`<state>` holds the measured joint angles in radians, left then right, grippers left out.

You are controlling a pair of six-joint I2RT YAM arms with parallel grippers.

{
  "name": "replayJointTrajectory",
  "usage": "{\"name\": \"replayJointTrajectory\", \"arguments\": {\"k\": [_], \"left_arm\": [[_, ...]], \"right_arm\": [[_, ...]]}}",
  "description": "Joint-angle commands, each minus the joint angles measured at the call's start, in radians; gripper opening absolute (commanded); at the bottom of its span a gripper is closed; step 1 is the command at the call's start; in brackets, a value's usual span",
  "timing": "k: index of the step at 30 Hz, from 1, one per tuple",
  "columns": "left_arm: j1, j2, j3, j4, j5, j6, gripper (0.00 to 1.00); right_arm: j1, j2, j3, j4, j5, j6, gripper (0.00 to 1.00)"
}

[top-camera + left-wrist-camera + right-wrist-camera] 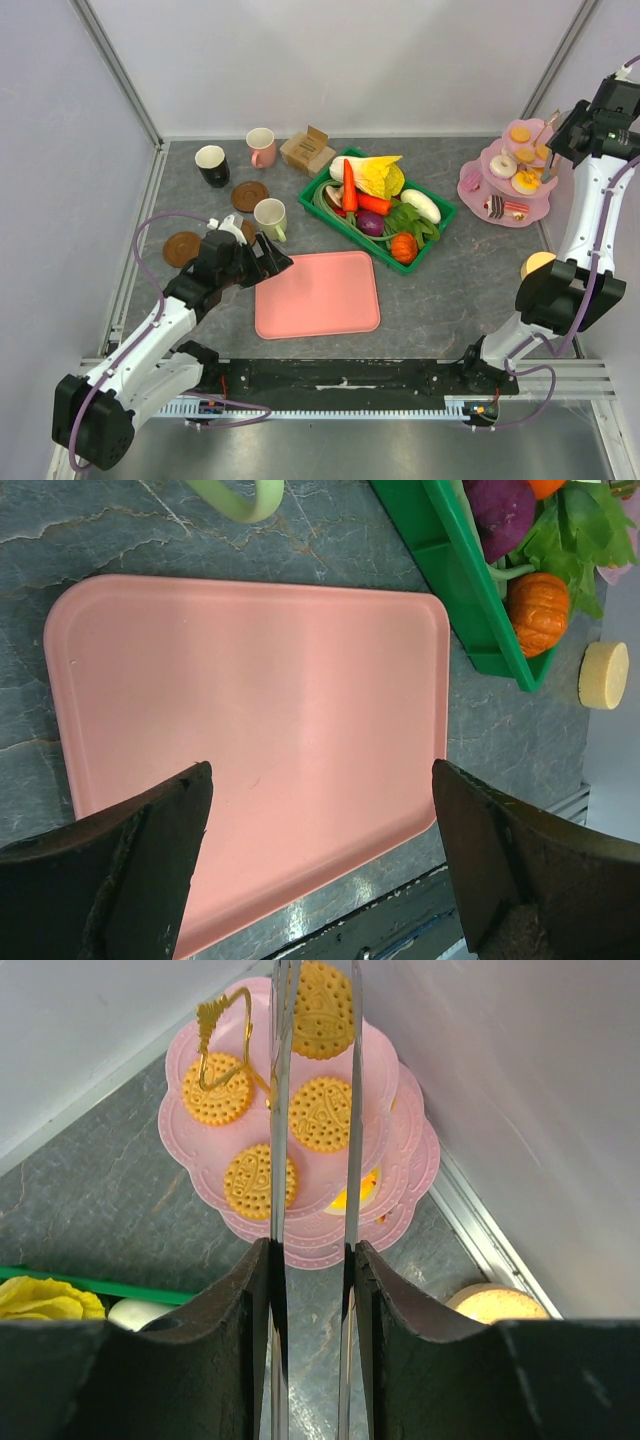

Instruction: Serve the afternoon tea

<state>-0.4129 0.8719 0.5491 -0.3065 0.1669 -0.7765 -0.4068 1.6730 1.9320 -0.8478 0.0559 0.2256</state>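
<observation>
Grey table [450,290]; left gripper [320,770] spread wide above pink tray [317,294], frame centre, likely awaiting servings; right gripper [312,1250] clamps tongs [352,1110] above biscuits [320,1113] on tiered stand [190,1050], upper right, aiming to pick

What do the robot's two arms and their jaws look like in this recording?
The left arm and right arm match: rounded white link shells between black joint housings. A thin purple-grey cable loops loosely beside each arm. The jaws are matte black, thick at the root and tapering to wedge-shaped tips, with worn-looking inner faces. No lettering is legible.
</observation>
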Motion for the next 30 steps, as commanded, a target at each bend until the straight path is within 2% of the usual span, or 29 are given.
{"name": "replayJointTrajectory", "arguments": {"k": [1, 17, 25, 30], "left_arm": [[-0.001, -0.005, -0.005, 0.043, 0.017, 0.016, 0.96], [-0.003, -0.01, -0.005, 0.033, 0.01, 0.014, 0.96], [-0.003, -0.022, -0.006, 0.024, 0.002, 0.013, 0.96], [-0.001, -0.025, -0.003, 0.021, 0.002, 0.013, 0.96]], "right_arm": [[-0.004, -0.009, -0.022, 0.024, -0.048, -0.002, 0.4], [-0.004, -0.004, -0.067, 0.061, -0.082, -0.009, 0.45], [-0.004, -0.015, -0.099, 0.078, -0.068, -0.014, 0.55], [-0.004, -0.027, -0.103, 0.093, -0.07, -0.011, 0.56]]}}
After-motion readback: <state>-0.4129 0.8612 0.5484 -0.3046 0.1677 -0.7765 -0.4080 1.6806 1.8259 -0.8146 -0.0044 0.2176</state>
